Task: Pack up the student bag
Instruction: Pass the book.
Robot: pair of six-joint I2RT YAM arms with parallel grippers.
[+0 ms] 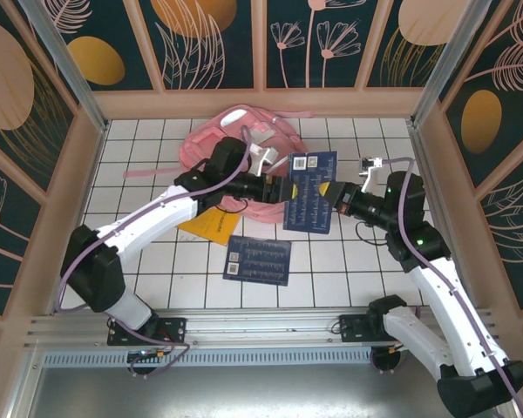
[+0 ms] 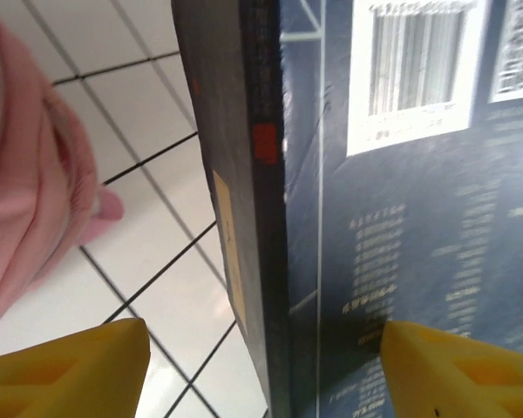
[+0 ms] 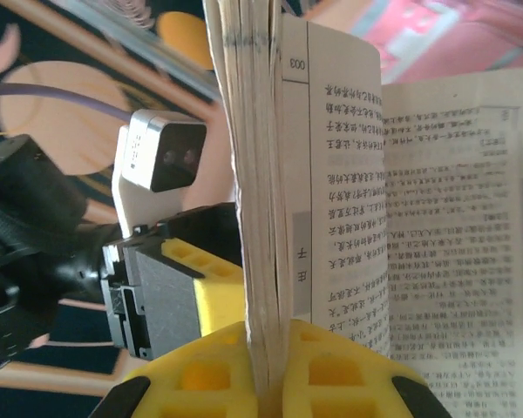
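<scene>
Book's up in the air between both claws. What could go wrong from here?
1. The left claw stands open around the book, so only the right claw pinches it, at the page edge: it may sag or slip.
2. The book gapes open at its first pages; it could flop wider and snag on the student bag.

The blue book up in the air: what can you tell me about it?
The book is a thick paperback with a dark blue cover, white barcode labels and small pale print. Its spine has a red mark and a tan sticker. It hangs above the tiled table, near the pink bag. The right pincer is shut on its page edge, pages slightly spread; the left pincer stands open around its spine side.
</scene>
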